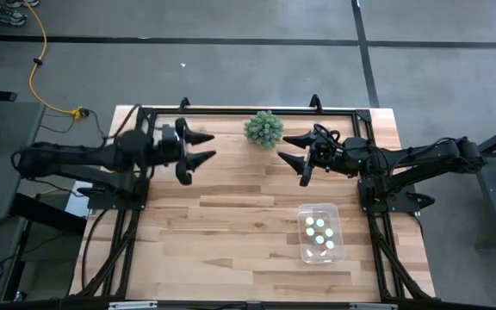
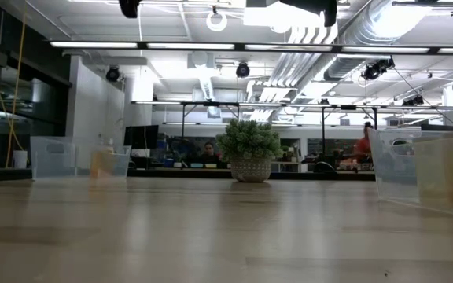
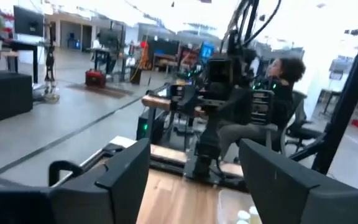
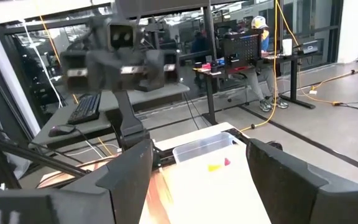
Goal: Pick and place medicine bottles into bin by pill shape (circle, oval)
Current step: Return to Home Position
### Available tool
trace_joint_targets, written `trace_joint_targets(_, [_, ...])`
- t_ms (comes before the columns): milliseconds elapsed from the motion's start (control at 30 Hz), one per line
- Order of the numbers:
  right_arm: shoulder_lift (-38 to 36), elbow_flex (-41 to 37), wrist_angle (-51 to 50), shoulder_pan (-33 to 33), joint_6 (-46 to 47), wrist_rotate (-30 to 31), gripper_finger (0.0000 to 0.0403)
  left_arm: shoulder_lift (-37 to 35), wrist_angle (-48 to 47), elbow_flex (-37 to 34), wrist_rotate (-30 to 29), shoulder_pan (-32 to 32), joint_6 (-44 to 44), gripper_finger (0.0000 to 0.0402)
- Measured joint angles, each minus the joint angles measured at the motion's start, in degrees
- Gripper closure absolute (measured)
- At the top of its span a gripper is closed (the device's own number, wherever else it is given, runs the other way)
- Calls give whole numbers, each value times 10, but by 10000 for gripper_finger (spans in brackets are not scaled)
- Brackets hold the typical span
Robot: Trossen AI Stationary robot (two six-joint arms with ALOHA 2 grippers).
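Pale wood planks make up the worktop (image 1: 231, 215), and no bottle lies loose on it. The bottles (image 1: 320, 224) I can see stand white caps up inside the clear bin (image 1: 324, 209), near and to the right. A second bin (image 4: 204, 148) shows from my right wrist. It holds something yellow and pink, too small to name, and I cannot find it in the high view.

My left end effector (image 1: 207, 146) hangs over the far left of the worktop with its fingers spread and nothing between them. My right end effector (image 1: 288, 148) faces it from the far right, also spread and empty. The plant (image 1: 263, 127) sits between them at the far edge.

I judge the sorting done and the step in hand to be the return home. The next move needs no grasp. Each arm only has to fold back to its own side, and neither should sweep toward the plant or dip onto the bin.

Around the worktop is grey concrete floor marked with dark lines, and a yellow cable (image 1: 37, 60) trails at far left. The room beyond is an open hall with strip lights and ducts, where a person (image 3: 278, 93) sits at a desk.
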Motion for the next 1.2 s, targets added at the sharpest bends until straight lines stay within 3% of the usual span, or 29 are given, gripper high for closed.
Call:
trace_joint_targets(200, [0, 0, 13, 0, 0, -1, 151, -1, 64, -28, -75, -55, 45, 193])
trace_joint_targets(500, [0, 0, 25, 1, 0, -5, 151, -5, 55, -28, -67, -54, 50, 234])
trace_joint_targets(667, [0, 0, 25, 2, 5, -20, 158, -5, 54, -28, -64, -55, 25, 292])
trace_joint_targets(800, [-9, 0, 8, 2, 43, -60, 233, -12, 39, -28, -54, -54, 19, 379])
trace_joint_targets(933, [-33, 0, -34, 2, 83, -115, 374, -28, 26, -40, -37, -60, 6, 393])
trace_joint_targets(1200, [-84, 0, -36, 2, 100, -125, 398, -119, 55, -139, -78, -101, -11, 401])
